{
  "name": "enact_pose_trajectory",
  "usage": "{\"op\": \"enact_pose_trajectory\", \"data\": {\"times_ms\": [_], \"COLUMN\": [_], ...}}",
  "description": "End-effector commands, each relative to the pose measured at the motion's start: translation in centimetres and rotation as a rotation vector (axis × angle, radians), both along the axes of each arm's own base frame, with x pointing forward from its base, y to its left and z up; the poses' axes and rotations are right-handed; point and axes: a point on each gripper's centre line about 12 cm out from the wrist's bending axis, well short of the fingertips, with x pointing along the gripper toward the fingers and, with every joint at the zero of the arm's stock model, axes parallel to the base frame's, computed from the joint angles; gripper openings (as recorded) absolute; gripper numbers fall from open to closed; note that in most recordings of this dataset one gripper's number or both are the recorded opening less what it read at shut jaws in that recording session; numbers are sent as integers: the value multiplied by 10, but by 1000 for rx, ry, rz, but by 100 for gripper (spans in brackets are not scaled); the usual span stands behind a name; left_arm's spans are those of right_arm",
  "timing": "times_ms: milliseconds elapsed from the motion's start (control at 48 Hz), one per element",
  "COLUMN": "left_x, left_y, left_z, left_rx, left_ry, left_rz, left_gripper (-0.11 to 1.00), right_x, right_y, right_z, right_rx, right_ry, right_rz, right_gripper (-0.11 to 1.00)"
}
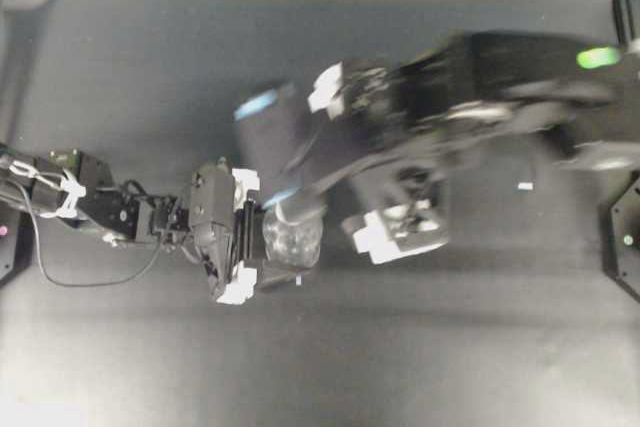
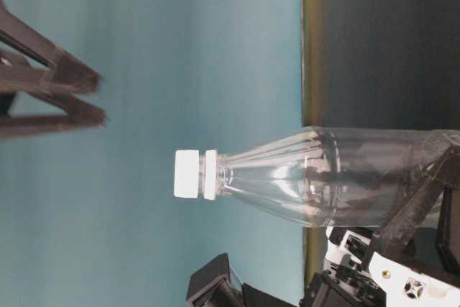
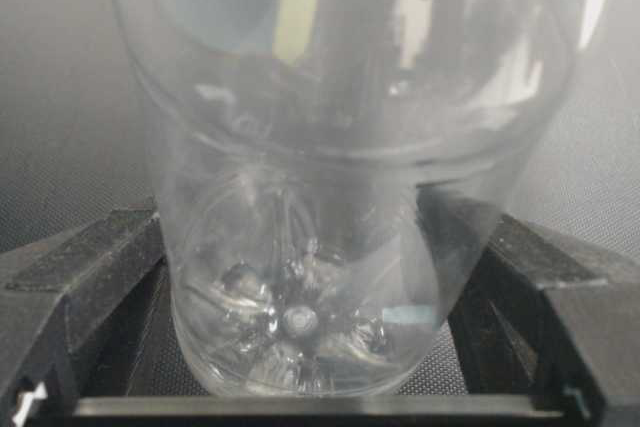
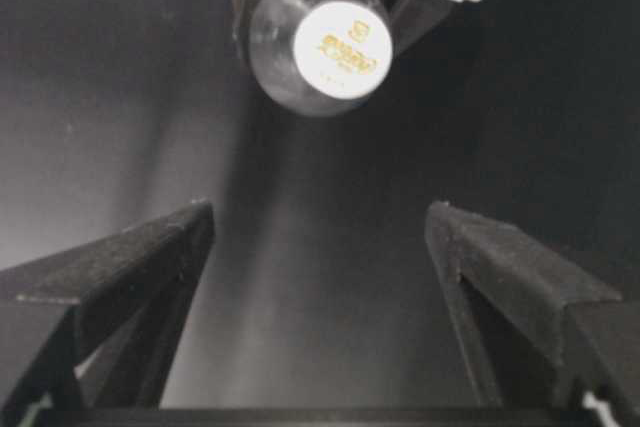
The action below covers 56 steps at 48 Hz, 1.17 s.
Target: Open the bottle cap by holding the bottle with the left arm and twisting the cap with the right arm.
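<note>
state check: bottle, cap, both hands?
bottle: upright, gripped near its base
cap: on the neck, nothing touching it
left hand: closed on the bottle
right hand: open, empty, clear of the cap

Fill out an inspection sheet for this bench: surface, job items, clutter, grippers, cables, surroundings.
Surface: dark matte table.
Job items: clear bottle upright; white cap still on.
Clutter: small white tape mark.
Grippers: left gripper clamped around the bottle base; right gripper open, above the cap, holding nothing.
Cables: loose black cable by the left arm.
Surroundings: teal backdrop.
</note>
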Motion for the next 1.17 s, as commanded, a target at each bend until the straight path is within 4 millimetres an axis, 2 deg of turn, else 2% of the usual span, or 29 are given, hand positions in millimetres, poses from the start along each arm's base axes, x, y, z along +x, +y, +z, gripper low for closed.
{"op": "enact_pose_trajectory", "data": {"times_ms": [0, 354, 479, 624, 853, 1145], "left_x": [2, 5, 12, 19, 23, 15], "left_y": [1, 4, 3, 0, -4, -7], "left_z": [0, -1, 3, 8, 13, 12], "left_rx": [-2, -2, -12, -23, -21, -19], "left_ry": [5, 22, 5, 9, 44, 75], "left_rz": [4, 14, 15, 16, 5, -1], "left_gripper": [88, 88, 88, 99, 98, 98], "right_x": [-16, -60, -74, -89, -115, -149], "right_y": [3, 5, 6, 6, 4, 0], "right_z": [15, -13, -16, -18, -21, -33], "right_rx": [31, 108, 130, 155, 180, 245], "right_ry": [-72, -165, -202, -254, -343, -482], "right_rz": [-39, -142, -158, -177, -180, -220], "right_gripper": [82, 82, 82, 82, 82, 82]}}
